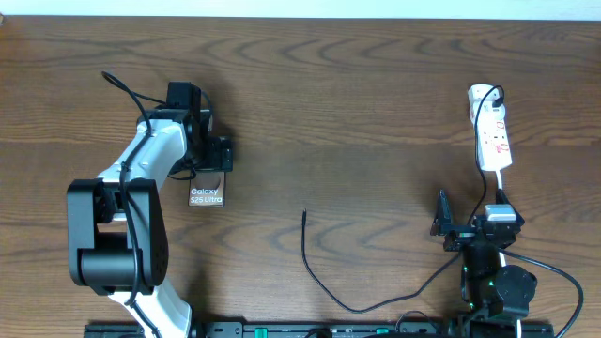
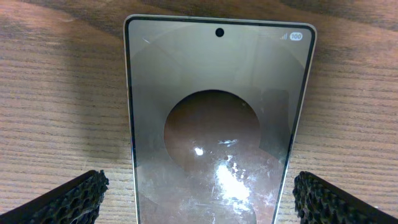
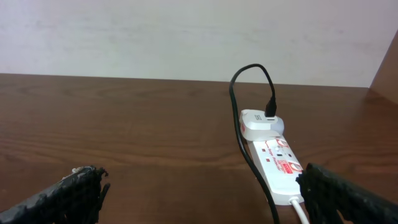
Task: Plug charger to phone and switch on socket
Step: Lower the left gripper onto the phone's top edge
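Both spread wide: left claw (image 2: 202, 199) over the phone (image 1: 206, 193) lettered "Galaxy S25 Ultra", right claw (image 3: 205, 196) empty.

A dark wooden table (image 1: 376, 113) runs back to a plain pale wall (image 3: 155, 37).

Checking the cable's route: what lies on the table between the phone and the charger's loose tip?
Nothing. In the overhead view, only bare wooden table separates the phone from the charger's loose tip.
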`<state>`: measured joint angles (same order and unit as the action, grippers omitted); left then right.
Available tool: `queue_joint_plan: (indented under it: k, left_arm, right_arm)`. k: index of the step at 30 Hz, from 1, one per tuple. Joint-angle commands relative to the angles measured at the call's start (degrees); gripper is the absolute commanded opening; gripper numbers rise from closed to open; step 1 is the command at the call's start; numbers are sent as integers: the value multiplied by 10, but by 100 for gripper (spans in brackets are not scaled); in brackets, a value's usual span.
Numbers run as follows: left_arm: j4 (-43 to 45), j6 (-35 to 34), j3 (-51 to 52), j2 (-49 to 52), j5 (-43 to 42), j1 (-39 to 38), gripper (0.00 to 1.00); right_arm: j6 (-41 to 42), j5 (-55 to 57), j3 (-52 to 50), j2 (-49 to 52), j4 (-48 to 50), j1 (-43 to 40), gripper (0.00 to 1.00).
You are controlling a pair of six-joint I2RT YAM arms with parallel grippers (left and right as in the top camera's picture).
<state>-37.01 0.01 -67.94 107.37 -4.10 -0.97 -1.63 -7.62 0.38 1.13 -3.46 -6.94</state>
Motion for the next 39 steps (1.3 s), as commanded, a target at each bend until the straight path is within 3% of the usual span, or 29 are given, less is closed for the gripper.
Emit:
queue_joint_plan:
  k: [1, 39]
  left_arm:
    - [-2, 4, 2, 12, 7, -2, 98]
    - [-32, 0, 2, 20, 52, -32, 98]
  right_arm:
    - [7, 4, -1, 0, -2, 1, 99]
    - [7, 4, -1, 0, -2, 1, 99]
